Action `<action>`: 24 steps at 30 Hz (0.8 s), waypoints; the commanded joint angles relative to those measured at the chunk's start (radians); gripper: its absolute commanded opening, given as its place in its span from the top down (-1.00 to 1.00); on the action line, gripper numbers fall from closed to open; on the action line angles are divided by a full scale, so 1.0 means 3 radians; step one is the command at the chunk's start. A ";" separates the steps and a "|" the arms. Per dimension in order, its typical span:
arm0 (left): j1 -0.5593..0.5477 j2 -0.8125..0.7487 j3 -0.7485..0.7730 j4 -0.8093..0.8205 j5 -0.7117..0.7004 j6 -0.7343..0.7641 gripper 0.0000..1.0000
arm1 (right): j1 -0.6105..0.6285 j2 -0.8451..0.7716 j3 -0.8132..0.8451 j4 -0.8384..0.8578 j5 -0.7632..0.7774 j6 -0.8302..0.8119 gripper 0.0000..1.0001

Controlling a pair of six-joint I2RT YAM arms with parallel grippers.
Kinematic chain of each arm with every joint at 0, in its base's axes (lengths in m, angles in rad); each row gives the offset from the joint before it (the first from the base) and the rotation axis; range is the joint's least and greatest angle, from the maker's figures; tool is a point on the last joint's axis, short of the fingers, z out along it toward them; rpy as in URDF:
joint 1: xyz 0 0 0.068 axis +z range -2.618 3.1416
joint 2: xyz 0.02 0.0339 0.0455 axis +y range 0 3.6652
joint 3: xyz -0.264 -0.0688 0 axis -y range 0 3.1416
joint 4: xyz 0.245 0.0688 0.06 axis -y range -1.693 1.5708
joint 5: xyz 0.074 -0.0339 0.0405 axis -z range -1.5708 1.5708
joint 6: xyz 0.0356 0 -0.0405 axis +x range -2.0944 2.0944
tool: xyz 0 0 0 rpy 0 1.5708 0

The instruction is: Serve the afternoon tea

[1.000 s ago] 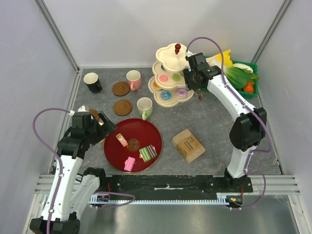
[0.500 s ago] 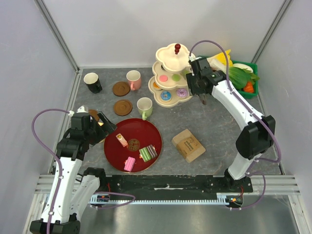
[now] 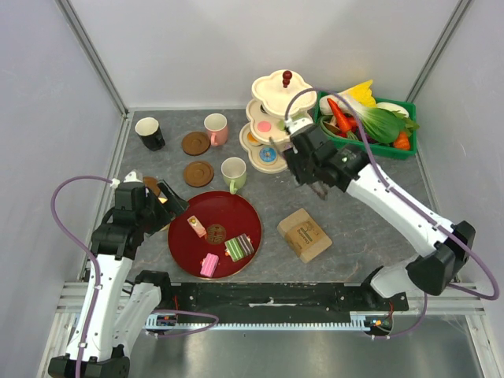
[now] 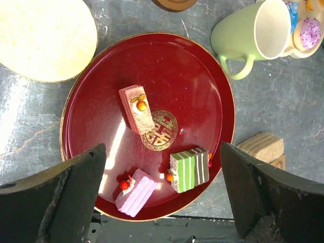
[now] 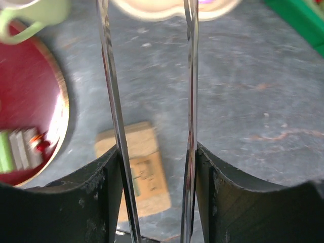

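Four striped cake slices lie on a red tray point(image 3: 236, 209): a pink-brown one point(image 4: 136, 109), a green one point(image 4: 190, 168), a dark brown one and a pink one point(image 4: 135, 190). My left gripper point(image 4: 162, 202) is open and empty above the tray's left edge. A cream tiered stand point(image 3: 276, 88) holds donuts and macarons. Black point(image 3: 150, 133), pink point(image 3: 216, 128) and green point(image 3: 234, 173) mugs stand by two brown coasters point(image 3: 196, 143). My right gripper point(image 5: 157, 152) holds metal tongs point(image 5: 190, 76), in the air between the stand and a tan block point(image 5: 139, 172).
A green crate point(image 3: 366, 150) of toy vegetables stands at the back right. A pale yellow disc point(image 4: 43, 38) lies left of the tray. Walls close the table on three sides.
My right arm has swung from beside the tiered stand toward the front left, and now hangs over the table near the tan block. The left arm has not moved.
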 commanded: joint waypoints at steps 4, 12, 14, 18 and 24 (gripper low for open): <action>0.0003 -0.0071 -0.0003 0.0047 0.0015 0.0029 -0.99 | 0.0999 -0.0180 -0.0217 0.0123 -0.0078 0.0362 -0.18; 0.0003 -0.0229 0.0115 -0.0183 -0.0097 0.0045 -0.99 | 0.1869 0.0510 0.0018 0.0400 0.0060 0.0455 -0.19; 0.0003 -0.0265 0.0110 -0.0183 -0.0097 0.0045 -0.99 | 0.2027 0.0745 0.0156 0.0379 0.0218 0.0465 -0.20; 0.0003 -0.0270 0.0110 -0.0219 -0.0092 0.0086 -0.99 | 0.2258 0.1159 0.0432 0.0303 0.0408 0.0526 -0.21; -0.0002 -0.0255 0.0130 -0.0285 -0.0240 0.0147 -0.99 | 0.2396 0.1487 0.0652 0.0425 0.0418 0.0593 -0.22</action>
